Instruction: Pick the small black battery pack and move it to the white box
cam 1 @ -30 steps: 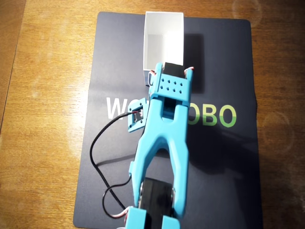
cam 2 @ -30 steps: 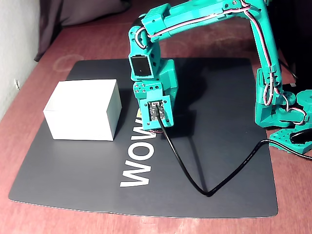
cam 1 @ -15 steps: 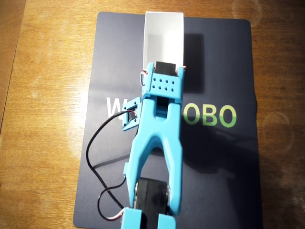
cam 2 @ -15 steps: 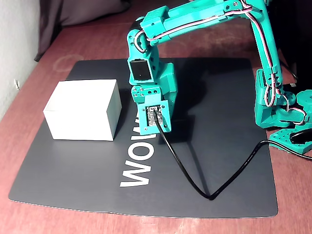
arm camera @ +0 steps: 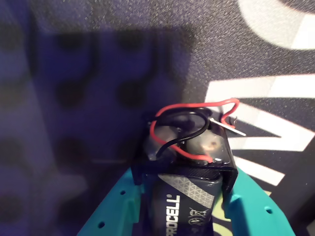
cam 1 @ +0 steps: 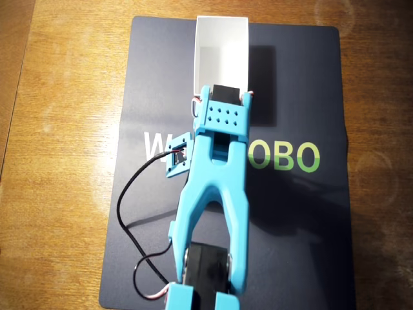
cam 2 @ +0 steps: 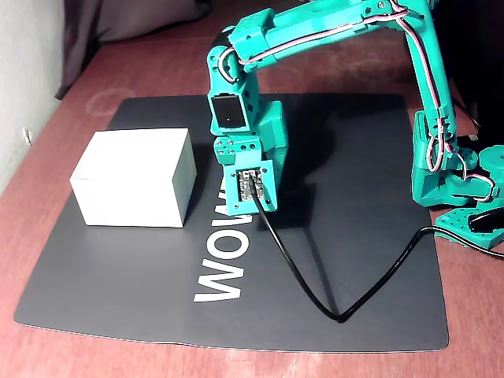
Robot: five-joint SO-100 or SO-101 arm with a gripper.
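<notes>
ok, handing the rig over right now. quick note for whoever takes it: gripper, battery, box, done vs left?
Gripper: shut on the small black battery pack, held between the two teal fingers in the wrist view; its red and black wires point forward.
Battery: off the mat, carried low above the black mat. Not in the box yet.
White box: open, on the mat. In the overhead view the arm's wrist overlaps the box's near edge; in the fixed view the gripper sits beside the box's wall, not over it.
Done: pick.
Left: lift above the wall, move over the opening, release, back out.
</notes>
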